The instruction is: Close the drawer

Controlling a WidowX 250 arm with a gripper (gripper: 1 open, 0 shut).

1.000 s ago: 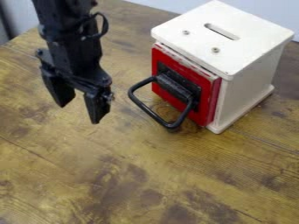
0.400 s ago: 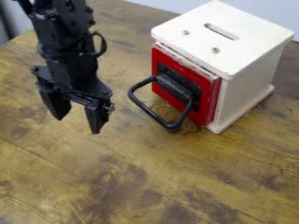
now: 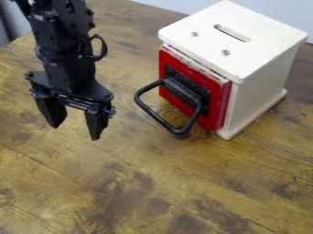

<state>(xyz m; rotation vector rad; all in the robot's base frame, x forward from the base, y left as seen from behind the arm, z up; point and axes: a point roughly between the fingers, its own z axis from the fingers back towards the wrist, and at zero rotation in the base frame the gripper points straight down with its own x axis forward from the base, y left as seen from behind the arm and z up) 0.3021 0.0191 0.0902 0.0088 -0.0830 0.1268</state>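
A black robot gripper [image 3: 75, 124] hangs above a brown wooden table [image 3: 134, 187], fingers spread wide with nothing between them. To its right in the view, the red square-fronted drawer [image 3: 213, 75] with black loop handle [image 3: 175, 128] sits in a cream-white box [image 3: 241, 41].

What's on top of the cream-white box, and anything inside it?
On top of the box: a dark slot and two small round fittings, nothing resting there. Its inside can't be seen; the red drawer front and walls cover it.
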